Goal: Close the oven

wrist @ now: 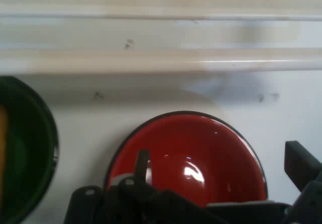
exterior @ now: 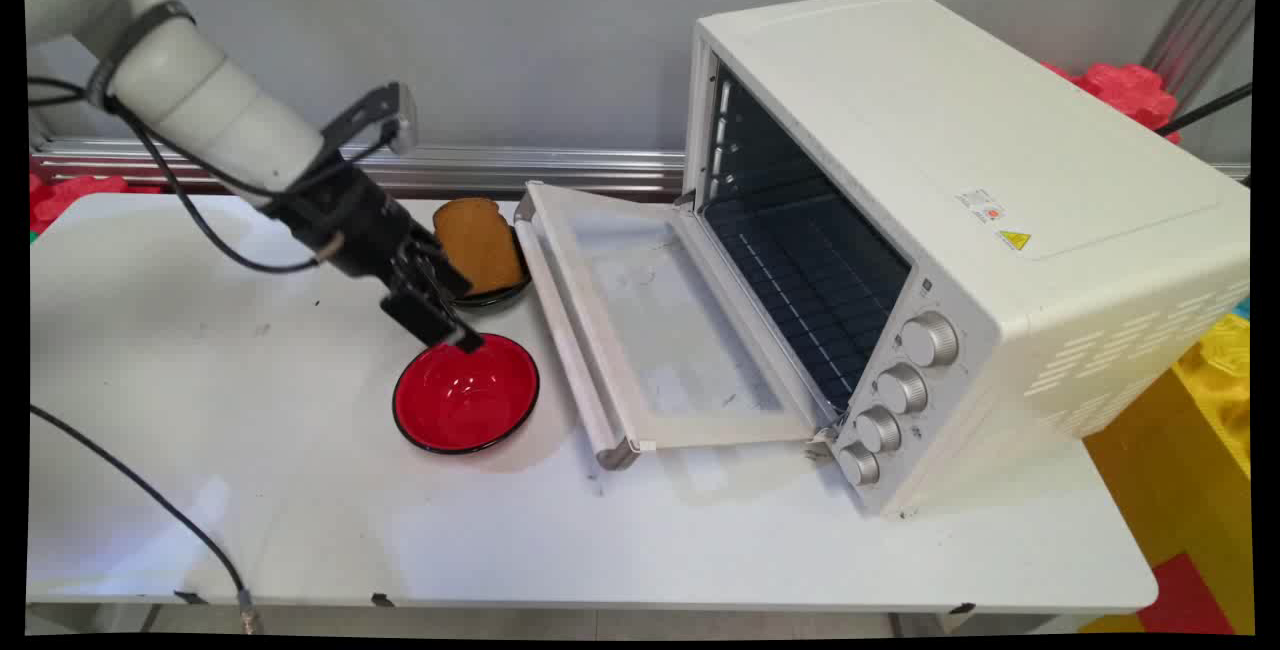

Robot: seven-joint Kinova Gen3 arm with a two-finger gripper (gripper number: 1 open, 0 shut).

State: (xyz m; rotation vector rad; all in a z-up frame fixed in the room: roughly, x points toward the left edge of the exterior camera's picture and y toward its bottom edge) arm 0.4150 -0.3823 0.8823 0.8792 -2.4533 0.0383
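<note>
While the pincer, fingers spread, is hovering over the red bowl's far rim, it is needing a steady hand, the green bowl sitting just beside it.

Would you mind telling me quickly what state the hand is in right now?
Hand: open, holding nothing, its fingers straddling the rim of the red bowl.
</note>
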